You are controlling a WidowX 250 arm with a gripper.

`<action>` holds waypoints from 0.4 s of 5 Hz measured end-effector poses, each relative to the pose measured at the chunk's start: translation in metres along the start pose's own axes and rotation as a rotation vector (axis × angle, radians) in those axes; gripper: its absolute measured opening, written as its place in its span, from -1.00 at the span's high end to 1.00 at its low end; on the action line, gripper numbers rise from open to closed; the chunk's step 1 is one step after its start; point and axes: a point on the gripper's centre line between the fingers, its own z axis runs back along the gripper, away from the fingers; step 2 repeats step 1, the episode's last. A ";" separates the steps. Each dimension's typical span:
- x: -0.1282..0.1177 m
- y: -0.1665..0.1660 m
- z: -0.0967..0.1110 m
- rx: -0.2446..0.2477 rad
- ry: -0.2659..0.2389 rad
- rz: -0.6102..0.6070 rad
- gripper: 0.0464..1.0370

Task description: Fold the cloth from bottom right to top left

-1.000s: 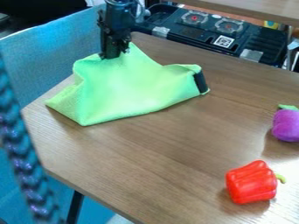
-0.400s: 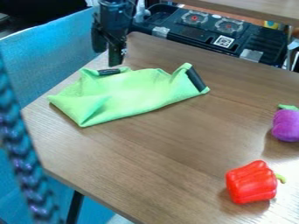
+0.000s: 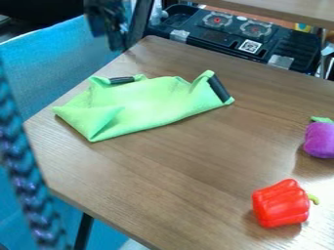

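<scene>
The soft green cloth (image 3: 153,102) lies toward ten o'clock on the table (image 3: 196,161), matte and lightly napped, rumpled into a long, uneven shape. Its fabric rises in low folds, with a creased pocket at its seven o'clock end and a peak at two o'clock. The table is smooth, with a brown wood grain and angled corners. Above the cloth, at eleven o'clock, hangs the black, hard-surfaced gripper (image 3: 106,41), well clear of the fabric; its two fingers stand apart with nothing between them. Near four-thirty sits a glossy red toy pepper (image 3: 281,202), ribbed and blocky, with a curved yellow-green stem. At three o'clock is a rounded purple toy eggplant (image 3: 320,139) with a green top. Beyond the table at one o'clock is a black toy stove (image 3: 215,36), boxy and hard. Blue fabric (image 3: 55,61) stretches at ten o'clock, and a shiny, braided-looking dark strand (image 3: 23,171) runs down the nine-to-eight o'clock side

Counted: one cloth bearing two black strips, one at its eleven o'clock edge and one near two-thirty; one pepper; one eggplant; one stove with two round burners
</scene>
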 end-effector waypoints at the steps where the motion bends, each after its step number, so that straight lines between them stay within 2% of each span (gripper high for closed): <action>1: -0.023 -0.017 0.052 -0.082 -0.106 -0.054 -0.92; 2: -0.023 -0.017 0.052 -0.082 -0.106 -0.054 -0.92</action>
